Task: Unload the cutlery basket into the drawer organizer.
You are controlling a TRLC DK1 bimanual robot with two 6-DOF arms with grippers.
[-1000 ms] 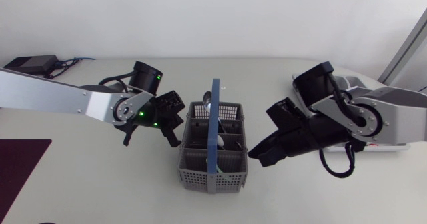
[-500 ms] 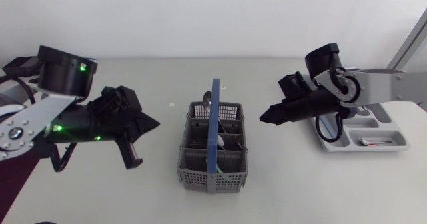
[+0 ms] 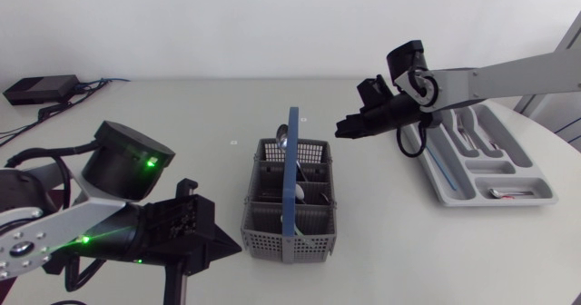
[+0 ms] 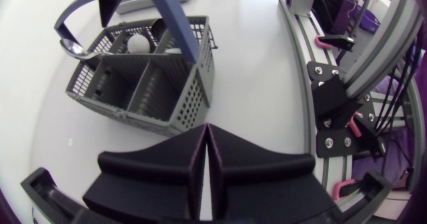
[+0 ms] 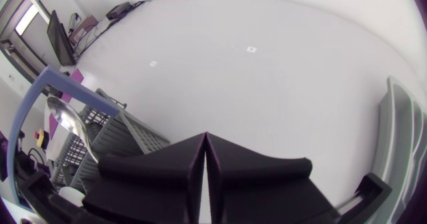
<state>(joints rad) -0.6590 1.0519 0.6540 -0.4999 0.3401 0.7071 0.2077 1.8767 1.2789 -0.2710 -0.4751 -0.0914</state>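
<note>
The grey cutlery basket (image 3: 272, 216) with a blue handle (image 3: 291, 173) stands mid-table, and a spoon (image 3: 282, 142) and white-ended pieces stick out of it. The grey drawer organizer (image 3: 438, 180) lies at the right with some cutlery (image 3: 507, 193) in it. My left gripper (image 3: 232, 246) is shut and empty, raised at the basket's front left. In the left wrist view the basket (image 4: 170, 94) sits just ahead of the shut left gripper (image 4: 207, 141). My right gripper (image 3: 339, 129) is shut and empty, behind and right of the basket. The right wrist view shows the right gripper (image 5: 205, 147) with the spoon (image 5: 67, 119) off to its side.
A black box (image 3: 40, 88) with cables sits at the back left corner. A small white marker (image 3: 232, 142) lies on the table left of the basket. The organizer's rim (image 5: 400, 127) shows beside my right gripper.
My left arm pulled back from the basket toward the front left. My right arm swung from the basket's right side to the back, uncovering the organizer. Both grippers stayed shut.
</note>
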